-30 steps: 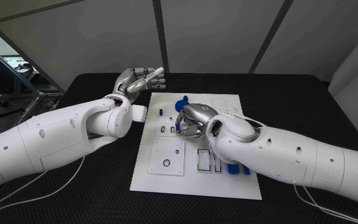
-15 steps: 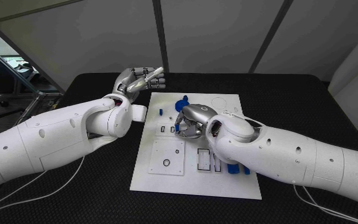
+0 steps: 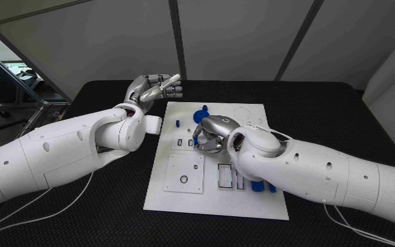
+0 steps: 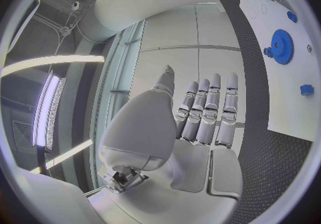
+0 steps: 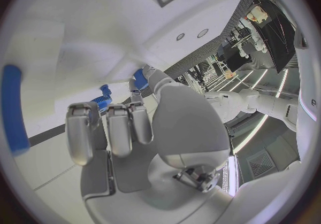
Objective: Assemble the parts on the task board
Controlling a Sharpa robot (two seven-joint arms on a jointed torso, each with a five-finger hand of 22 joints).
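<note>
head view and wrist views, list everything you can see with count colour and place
task board: one, white, middle of the table
table: one, black, under the board
gear: one, blue, far end of the board
small parts: several, blue, some near the board's right edge by the right arm, one peg near the far left
left hand: silver, raised off the board's far left corner, fingers straight, holding nothing
right hand: silver, over the board's middle, fingers curled down; a blue piece at its fingertips, hold unclear
</note>
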